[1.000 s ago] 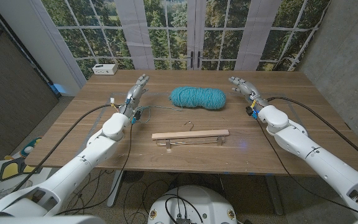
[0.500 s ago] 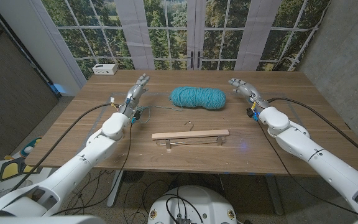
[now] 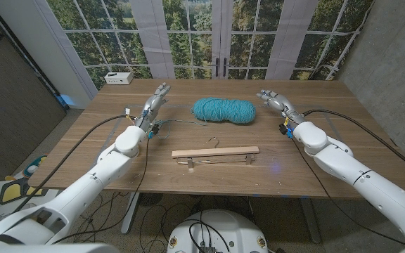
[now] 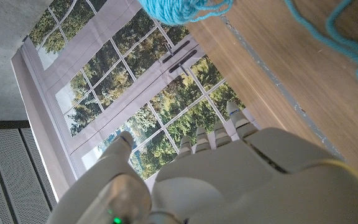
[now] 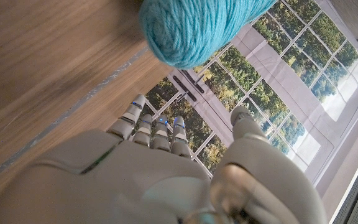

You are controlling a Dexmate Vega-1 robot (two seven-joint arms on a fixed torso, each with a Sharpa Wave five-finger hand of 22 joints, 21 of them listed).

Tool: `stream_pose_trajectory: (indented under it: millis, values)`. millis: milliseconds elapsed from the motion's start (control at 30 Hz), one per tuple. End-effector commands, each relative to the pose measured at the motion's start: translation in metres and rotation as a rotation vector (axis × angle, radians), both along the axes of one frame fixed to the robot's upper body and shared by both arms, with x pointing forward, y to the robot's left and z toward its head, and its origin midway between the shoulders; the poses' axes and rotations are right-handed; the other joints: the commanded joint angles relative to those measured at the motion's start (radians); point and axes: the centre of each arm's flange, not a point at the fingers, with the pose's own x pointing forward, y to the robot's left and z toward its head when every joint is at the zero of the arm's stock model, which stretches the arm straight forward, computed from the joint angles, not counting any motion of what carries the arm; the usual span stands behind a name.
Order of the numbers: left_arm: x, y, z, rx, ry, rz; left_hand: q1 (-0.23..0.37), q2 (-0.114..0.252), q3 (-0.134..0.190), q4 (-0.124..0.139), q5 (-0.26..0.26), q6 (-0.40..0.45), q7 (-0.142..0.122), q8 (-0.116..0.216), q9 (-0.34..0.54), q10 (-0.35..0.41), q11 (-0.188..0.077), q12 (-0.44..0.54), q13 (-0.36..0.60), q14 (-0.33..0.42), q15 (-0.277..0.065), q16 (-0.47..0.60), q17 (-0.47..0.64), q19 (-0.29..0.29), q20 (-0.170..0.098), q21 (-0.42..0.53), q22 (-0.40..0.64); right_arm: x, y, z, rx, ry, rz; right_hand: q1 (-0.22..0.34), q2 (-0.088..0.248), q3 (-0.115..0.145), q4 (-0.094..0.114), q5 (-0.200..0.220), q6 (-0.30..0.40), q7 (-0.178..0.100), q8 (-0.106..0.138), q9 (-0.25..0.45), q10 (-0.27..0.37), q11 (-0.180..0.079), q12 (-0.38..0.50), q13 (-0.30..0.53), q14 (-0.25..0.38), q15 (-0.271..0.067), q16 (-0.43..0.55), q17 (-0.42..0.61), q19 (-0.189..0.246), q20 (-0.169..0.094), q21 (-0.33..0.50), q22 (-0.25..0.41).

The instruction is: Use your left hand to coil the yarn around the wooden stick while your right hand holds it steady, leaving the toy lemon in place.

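Note:
A teal yarn skein (image 3: pixel 223 110) lies in the middle of the table's far half, and it also appears in the left wrist view (image 4: pixel 179 9) and the right wrist view (image 5: pixel 194 28). A loose strand (image 3: pixel 181 123) trails from it toward my left hand. The wooden stick (image 3: pixel 215 152) lies crosswise nearer the front, with metal clips attached. My left hand (image 3: pixel 155 102) stands left of the skein, fingers extended, holding nothing. My right hand (image 3: pixel 274 100) hovers right of the skein, fingers apart and empty. I see no toy lemon.
A small white box (image 3: pixel 119 77) sits at the table's far left corner. A small hook-shaped piece (image 3: pixel 214 140) lies just behind the stick. Windows and curtains stand behind the table. Bare wood surrounds the stick.
My right hand has shifted slightly left, toward the skein. The left hand, yarn and stick stay as they were.

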Motion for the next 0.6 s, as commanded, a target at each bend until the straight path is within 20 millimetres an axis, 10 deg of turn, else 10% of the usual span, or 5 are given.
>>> stream_pose_trajectory:
  millis: [33,600]
  values:
    - [0.004,-0.001,0.004,0.021,0.003,-0.016,0.008,-0.003,0.003,-0.009,-0.001,0.007,0.002,0.0,0.004,0.003,0.001,0.002,0.006,0.009,0.003,-0.002,0.003,0.006,0.004,-0.003,0.002,-0.019,0.006,-0.001,-0.111,-0.022,-0.07,0.016,0.001,0.002,-0.011,-0.002,0.004,-0.007,-0.001,0.002,0.007,0.003,0.001,0.002,0.004,0.001,0.006,0.002,0.01,-0.001,-0.007,0.005]
    - [0.009,-0.004,0.01,0.061,0.009,-0.049,0.009,-0.006,0.0,-0.014,-0.002,0.009,0.002,-0.002,0.004,0.004,0.0,0.0,0.006,0.009,0.003,-0.004,0.003,0.005,0.008,-0.006,0.003,-0.053,0.016,-0.005,-0.28,-0.054,-0.167,0.04,0.012,0.013,-0.026,-0.006,0.022,-0.016,0.004,0.003,0.033,-0.006,0.009,0.003,0.031,-0.011,0.014,0.002,0.029,-0.006,-0.009,0.004]
